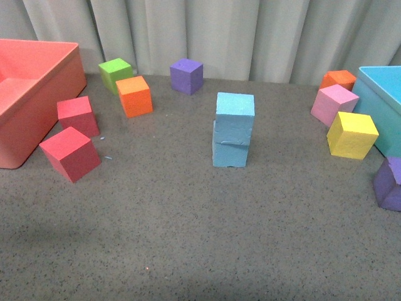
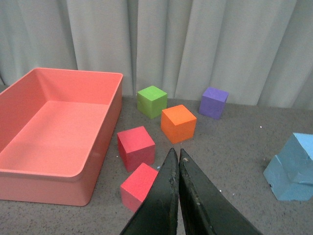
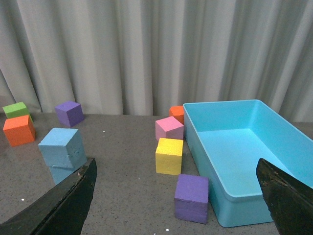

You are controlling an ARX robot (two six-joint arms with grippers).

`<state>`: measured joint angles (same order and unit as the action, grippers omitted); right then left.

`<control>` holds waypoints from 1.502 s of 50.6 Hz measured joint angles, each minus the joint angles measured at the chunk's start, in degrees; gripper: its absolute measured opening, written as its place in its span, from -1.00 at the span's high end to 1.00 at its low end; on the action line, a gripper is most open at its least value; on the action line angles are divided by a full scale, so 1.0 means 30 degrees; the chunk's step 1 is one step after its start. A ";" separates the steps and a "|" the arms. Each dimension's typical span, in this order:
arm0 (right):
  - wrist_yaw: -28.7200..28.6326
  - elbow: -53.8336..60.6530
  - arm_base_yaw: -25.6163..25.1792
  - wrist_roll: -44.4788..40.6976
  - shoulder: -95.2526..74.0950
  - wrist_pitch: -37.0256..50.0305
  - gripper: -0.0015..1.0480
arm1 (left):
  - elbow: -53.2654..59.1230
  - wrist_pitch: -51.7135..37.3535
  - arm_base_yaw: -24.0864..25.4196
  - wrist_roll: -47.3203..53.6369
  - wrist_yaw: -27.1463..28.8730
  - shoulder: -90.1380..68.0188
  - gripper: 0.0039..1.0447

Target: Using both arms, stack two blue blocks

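Note:
The two blue blocks stand stacked mid-table, the upper one (image 1: 235,113) slightly askew on the lower one (image 1: 229,150). Neither arm shows in the front view. In the left wrist view my left gripper (image 2: 176,152) is shut with nothing between its fingers, and the blue stack (image 2: 293,169) sits well off to one side, apart from it. In the right wrist view my right gripper (image 3: 176,164) is wide open and empty. There the upper blue block (image 3: 61,147) shows just past one finger (image 3: 73,196), which hides part of the lower block.
A salmon bin (image 1: 59,84) stands at the left with two red cubes (image 1: 70,152) beside it; green (image 1: 115,73), orange (image 1: 135,95) and purple (image 1: 187,76) cubes sit behind. At the right are a turquoise bin (image 3: 220,104) and pink (image 1: 334,103), yellow (image 1: 352,134), orange (image 1: 339,79) and purple (image 1: 390,183) cubes.

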<state>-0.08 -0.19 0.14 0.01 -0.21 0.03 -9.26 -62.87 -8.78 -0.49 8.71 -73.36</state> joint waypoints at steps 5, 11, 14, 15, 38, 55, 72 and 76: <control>0.0007 0.0000 0.0000 0.0000 0.0000 0.0000 -0.81 | 0.0678 0.0772 0.0379 0.0015 -0.0503 0.1574 0.93; 0.0000 0.0000 0.0000 0.0000 0.0000 0.0000 -0.81 | 0.1545 0.2295 0.0976 0.0015 -0.0998 0.3985 0.93; 0.0000 0.0000 0.0000 0.0000 0.0000 0.0000 -0.81 | 0.1916 0.3228 0.1239 0.0015 -0.1188 0.5238 0.93; 0.0000 0.0000 0.0000 0.0000 0.0000 0.0000 -0.81 | 0.2033 0.3592 0.1464 0.0015 -0.1515 0.5727 0.93; 0.0007 0.0000 0.0000 0.0000 0.0000 0.0000 -0.81 | 0.2710 0.9391 0.2871 0.0022 -0.2856 1.2648 0.93; 0.0007 0.0000 0.0000 0.0000 0.0000 0.0000 -0.81 | 0.2718 1.3180 0.2871 0.0022 -0.2863 1.6691 0.93; 0.0000 0.0000 0.0000 0.0000 0.0000 0.0000 -0.81 | 0.2725 1.6167 0.2871 0.0022 -0.2863 1.9744 0.93; 0.0007 0.0000 0.0000 0.0000 0.0000 0.0000 -0.81 | 0.2718 1.6655 0.2871 0.0022 -0.2863 2.0232 0.93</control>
<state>-0.05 -0.19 0.14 0.01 -0.21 0.03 -1.10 -12.91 -0.16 -0.43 0.12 -12.67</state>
